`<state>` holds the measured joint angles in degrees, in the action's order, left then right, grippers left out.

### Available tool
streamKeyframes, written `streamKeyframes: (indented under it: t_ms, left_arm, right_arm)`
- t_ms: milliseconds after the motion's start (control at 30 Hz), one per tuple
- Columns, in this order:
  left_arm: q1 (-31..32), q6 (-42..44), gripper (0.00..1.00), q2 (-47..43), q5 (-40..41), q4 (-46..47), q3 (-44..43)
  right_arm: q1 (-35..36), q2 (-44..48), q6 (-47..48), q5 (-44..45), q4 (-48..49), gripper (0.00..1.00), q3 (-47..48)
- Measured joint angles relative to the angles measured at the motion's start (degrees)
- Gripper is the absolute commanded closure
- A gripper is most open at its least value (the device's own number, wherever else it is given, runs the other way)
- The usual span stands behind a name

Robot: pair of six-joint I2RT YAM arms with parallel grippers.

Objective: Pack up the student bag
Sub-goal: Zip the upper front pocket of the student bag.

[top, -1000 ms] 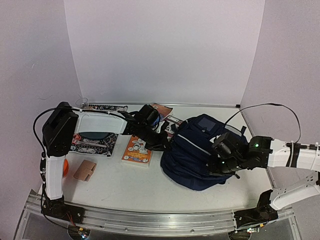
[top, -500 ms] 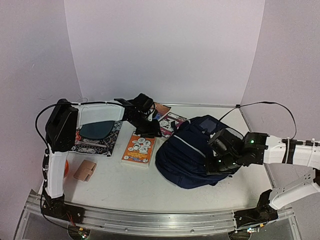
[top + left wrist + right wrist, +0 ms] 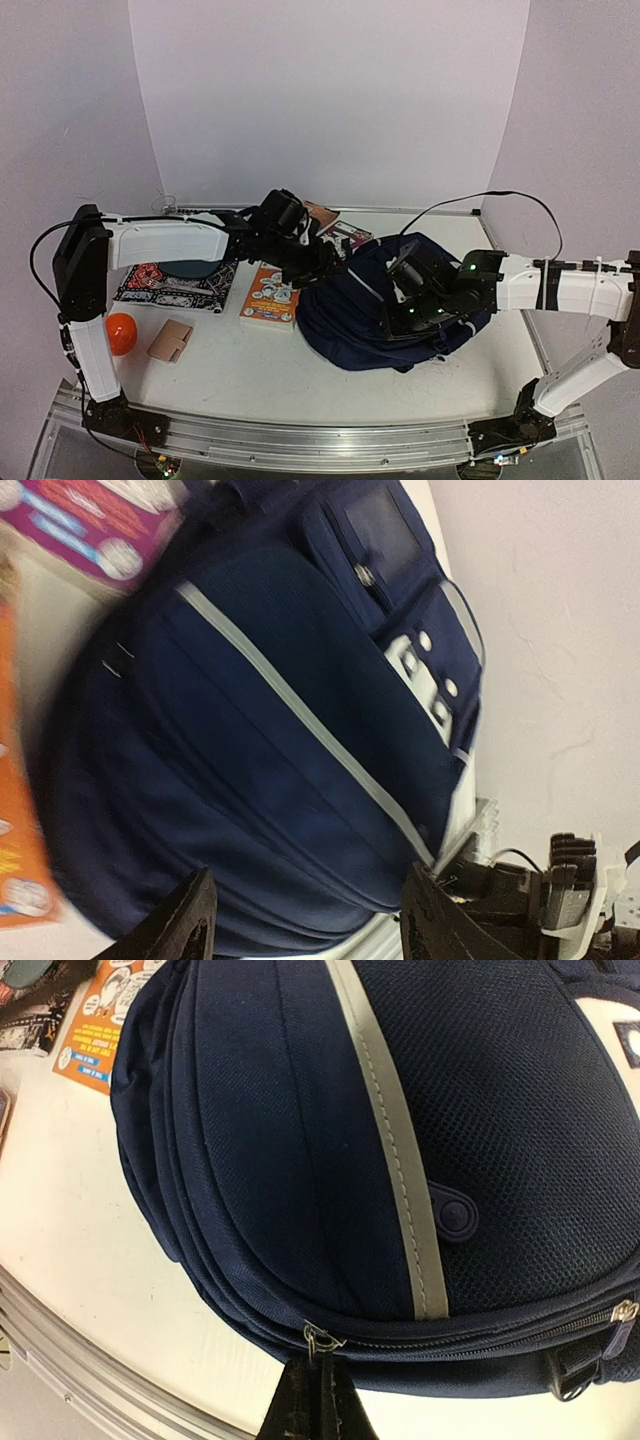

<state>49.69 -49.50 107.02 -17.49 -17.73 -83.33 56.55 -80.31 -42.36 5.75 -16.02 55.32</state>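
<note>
The student bag (image 3: 360, 310), navy blue with grey stripes, lies on its side in the middle of the table. My left gripper (image 3: 318, 262) hovers at the bag's upper left edge. In the left wrist view it (image 3: 312, 925) is open, the bag (image 3: 260, 730) filling the space beyond its fingers (image 3: 185, 925), nothing held. My right gripper (image 3: 395, 318) rests on the bag's near side. The right wrist view shows it (image 3: 320, 1372) shut on the metal zipper pull (image 3: 321, 1339) at the bag's (image 3: 300, 1140) lower seam.
An orange book (image 3: 270, 297) lies just left of the bag, with a black patterned mat (image 3: 175, 282) further left. A magenta book (image 3: 345, 237) sits behind the bag. An orange ball (image 3: 120, 333) and a tan wallet (image 3: 171, 340) are near left. A metal rail (image 3: 300, 440) edges the front.
My left gripper has opened, lifted and come back down at the bag's left edge. My right gripper has moved left with the zipper pull, and the bag has shifted left.
</note>
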Motion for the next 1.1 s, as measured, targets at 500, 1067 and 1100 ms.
streamKeyframes:
  t_ms: [500,1067,1100]
  left_arm:
    - [2.97,-10.94,0.6,9.37,-6.4,10.2,0.92]
    - [2.86,-13.62,1.0,9.51,-6.42,14.25,2.85]
    - [2.76,-13.61,1.0,9.24,-6.48,14.91,3.52]
  right_arm:
    - [0.0,-1.97,2.34,-0.92,1.14,1.0,0.89]
    - [0.16,-0.66,3.42,2.07,0.31,1.0,-0.47]
    - [0.11,0.26,3.37,2.28,0.21,1.0,-1.32]
